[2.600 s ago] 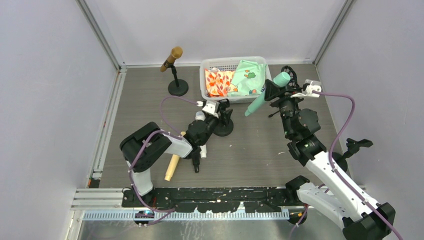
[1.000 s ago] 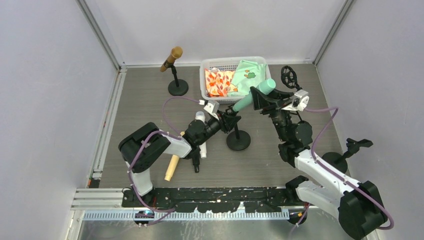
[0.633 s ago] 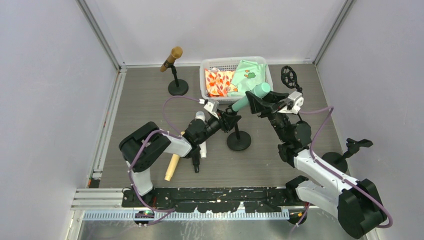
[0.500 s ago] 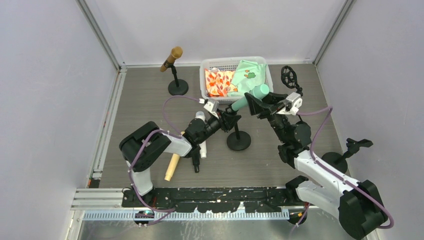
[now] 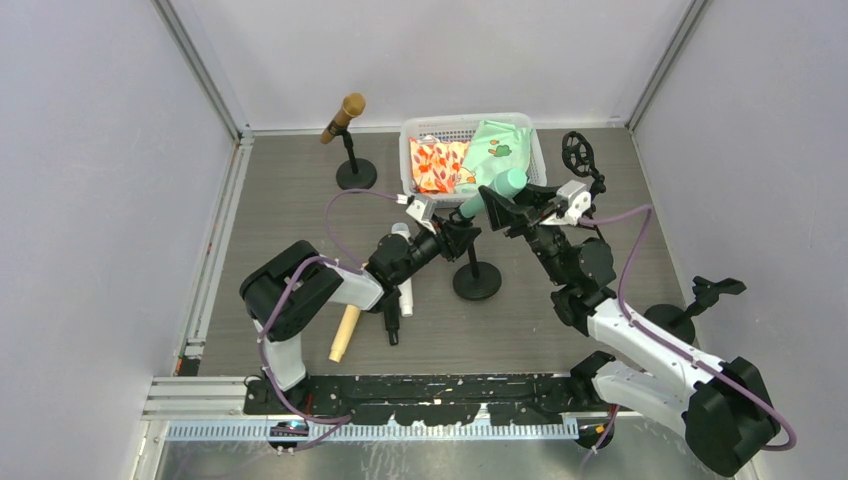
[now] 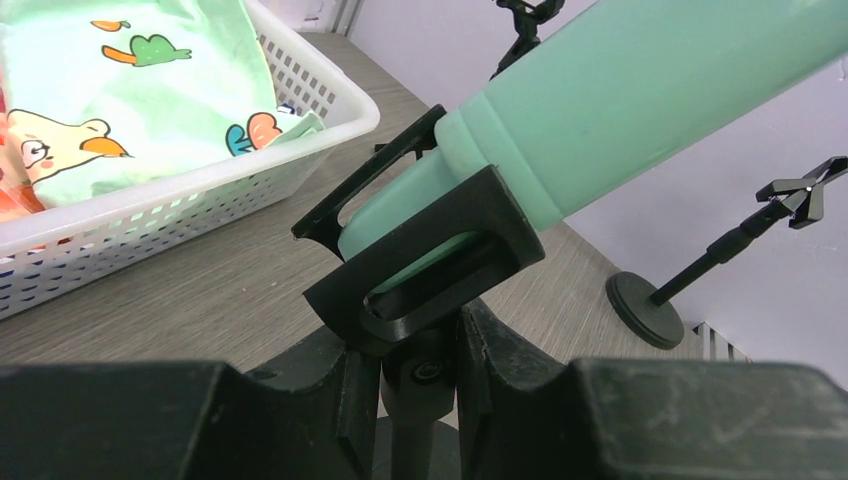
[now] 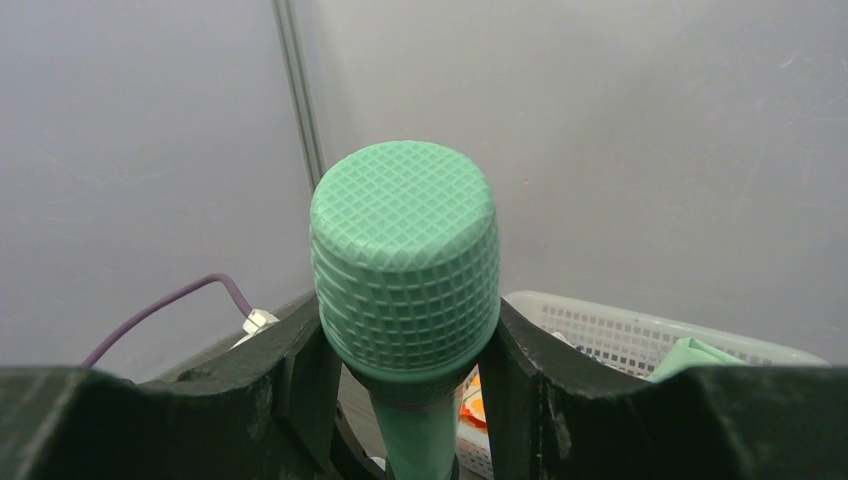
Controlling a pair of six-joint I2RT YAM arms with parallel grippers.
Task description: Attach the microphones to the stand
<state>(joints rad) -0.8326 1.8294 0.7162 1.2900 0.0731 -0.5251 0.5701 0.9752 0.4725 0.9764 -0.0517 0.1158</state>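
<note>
My right gripper (image 5: 513,208) is shut on the mint green microphone (image 5: 490,194) just below its head (image 7: 405,260). The microphone's tail sits in the black clip (image 6: 430,265) of the middle stand (image 5: 477,281). My left gripper (image 6: 420,372) is shut on that stand's pole right under the clip. A brown-gold microphone (image 5: 344,114) stands clipped in the back-left stand (image 5: 356,178). On the table by my left arm lie a pale yellow microphone (image 5: 343,335), a white one (image 5: 405,297) and a black one (image 5: 392,325).
A white basket (image 5: 460,119) with printed cloths stands at the back, just behind the clip. An empty stand (image 5: 680,318) stands at the right and another stand (image 5: 577,152) at the back right. Grey walls close in three sides.
My right gripper has carried the mint green microphone leftward and lower, bringing its tail into the clip. Before that, my left gripper shifted the stand to the right; it now holds still.
</note>
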